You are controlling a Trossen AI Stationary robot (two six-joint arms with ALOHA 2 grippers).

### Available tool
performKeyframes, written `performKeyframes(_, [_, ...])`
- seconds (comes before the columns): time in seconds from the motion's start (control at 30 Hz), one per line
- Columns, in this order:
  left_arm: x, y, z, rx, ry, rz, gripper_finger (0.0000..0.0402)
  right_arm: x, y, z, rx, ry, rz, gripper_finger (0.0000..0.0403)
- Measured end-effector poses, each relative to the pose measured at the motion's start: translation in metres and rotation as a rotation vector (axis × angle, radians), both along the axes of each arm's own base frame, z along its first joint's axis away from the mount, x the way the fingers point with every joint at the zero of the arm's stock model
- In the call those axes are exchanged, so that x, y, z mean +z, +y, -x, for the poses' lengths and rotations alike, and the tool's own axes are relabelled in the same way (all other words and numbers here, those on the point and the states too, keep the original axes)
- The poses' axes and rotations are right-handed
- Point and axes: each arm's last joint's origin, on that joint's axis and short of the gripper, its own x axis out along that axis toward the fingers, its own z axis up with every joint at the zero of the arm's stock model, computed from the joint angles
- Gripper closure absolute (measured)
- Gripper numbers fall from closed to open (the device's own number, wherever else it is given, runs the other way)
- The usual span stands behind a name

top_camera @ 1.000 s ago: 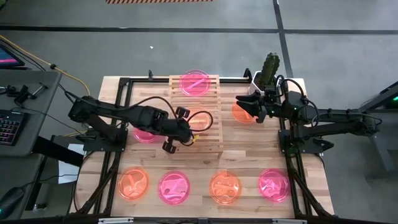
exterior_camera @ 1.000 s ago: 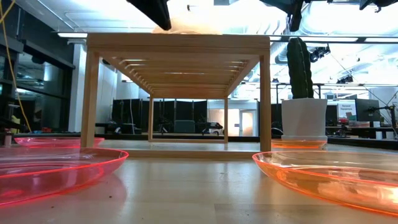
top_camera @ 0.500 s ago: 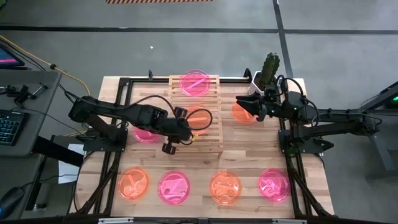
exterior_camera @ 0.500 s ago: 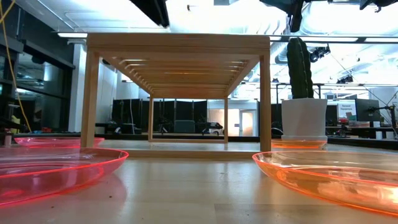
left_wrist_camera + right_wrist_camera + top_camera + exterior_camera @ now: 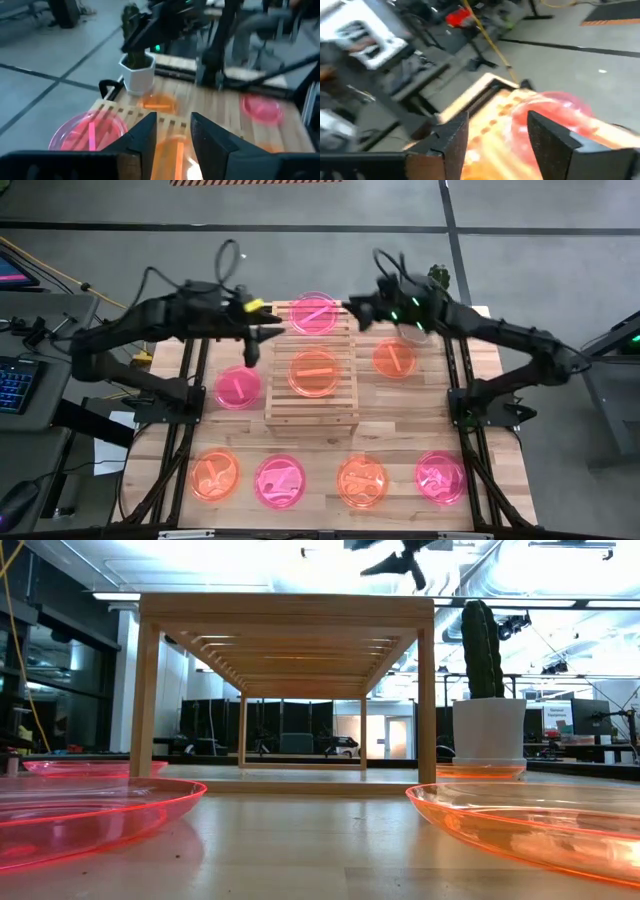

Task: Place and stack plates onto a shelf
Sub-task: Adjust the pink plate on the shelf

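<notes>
The desk (image 5: 400,420) is made of light wooden planks with a dark metal frame on top, and it stands on a grey floor with dark lines. At the left of the desk there is a side table with a keyboard (image 5: 12,383). A cactus in a white pot (image 5: 489,690) stands at the far right corner of the desk.

The shelf (image 5: 312,408) stands in the middle of the far half. One pink plate (image 5: 315,313) lies on its far end and one orange plate (image 5: 314,372) lies on its middle. A pink plate (image 5: 238,387) lies on the desk just left of the shelf, and an orange plate (image 5: 394,358) lies to its right. Four more plates lie in a row along the near edge: orange (image 5: 216,475), pink (image 5: 280,481), orange (image 5: 362,481), pink (image 5: 440,476).

The left pincer (image 5: 250,340) is raised near the far left corner of the shelf, fingers apart, with nothing between them. The right pincer (image 5: 360,310) is raised near the far right corner, also with fingers apart and empty.

In the low view the top of the shelf is hidden, so the plates on it do not show. The near plates are cut off at the picture edges. The right wrist view is blurred, but the room behind can be made out roughly.
</notes>
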Motion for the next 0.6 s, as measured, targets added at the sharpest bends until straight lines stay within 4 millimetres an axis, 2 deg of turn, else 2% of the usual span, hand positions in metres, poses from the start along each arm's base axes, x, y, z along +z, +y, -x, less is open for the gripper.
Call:
performKeyframes(0.13, [-0.009, 0.000, 0.021, 0.039, -0.089, 0.025, 0.0321, 0.003, -0.049, -0.025, -0.004, 0.044, -0.048, 0.0302])
performKeyframes(0.23, [-0.016, 0.000, 0.030, 0.079, -0.103, 0.037, 0.0350, -0.007, -0.082, -0.044, -0.002, 0.073, -0.090, 0.0378])
performKeyframes(0.27, [-0.017, 0.000, 0.032, 0.101, -0.116, 0.040, 0.0361, -0.011, -0.093, -0.051, -0.010, 0.080, -0.103, 0.0390])
performKeyframes(0.37, [-0.022, 0.000, 0.035, 0.159, -0.116, 0.054, 0.0394, -0.024, -0.120, -0.067, -0.050, 0.098, -0.179, 0.0384])
performKeyframes(0.5, [-0.025, 0.001, 0.033, 0.193, -0.110, 0.075, 0.0399, -0.049, -0.146, -0.086, -0.090, 0.141, -0.256, 0.0398])
performKeyframes(0.6, [-0.026, 0.001, 0.030, 0.200, -0.110, 0.090, 0.0400, -0.066, -0.158, -0.096, -0.114, 0.184, -0.314, 0.0397])
